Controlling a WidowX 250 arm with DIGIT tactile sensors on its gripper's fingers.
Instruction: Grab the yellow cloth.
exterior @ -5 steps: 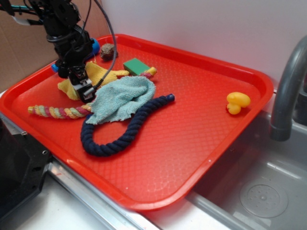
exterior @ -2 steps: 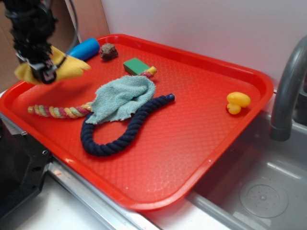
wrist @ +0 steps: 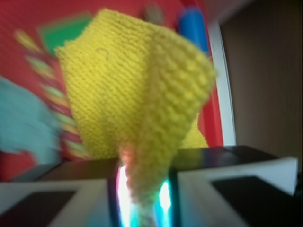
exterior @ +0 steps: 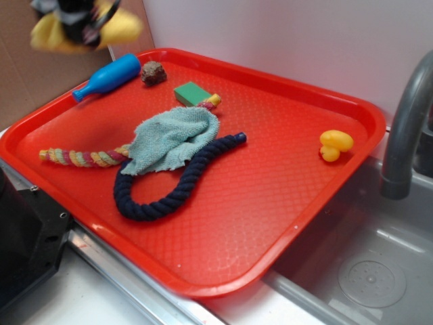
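The yellow cloth [exterior: 122, 28] hangs in the air at the top left of the exterior view, blurred, high above the red tray [exterior: 291, 135]. My gripper [exterior: 78, 20] is shut on it there. In the wrist view the yellow cloth [wrist: 132, 85] fills the middle, its nubby fold pinched between the two fingers of my gripper [wrist: 142, 189], with the tray far below.
On the tray lie a teal cloth [exterior: 172, 139], a navy rope loop [exterior: 169, 189], a striped rope [exterior: 81, 158], a green block [exterior: 191, 93], a blue bottle [exterior: 108, 76], a brown lump [exterior: 153, 72] and a yellow duck [exterior: 335, 144]. A sink and grey faucet [exterior: 406, 122] stand at right.
The gripper closed on the yellow cloth beside the teal cloth, then lifted it up and to the left, clear of the tray. The blue bottle is now uncovered.
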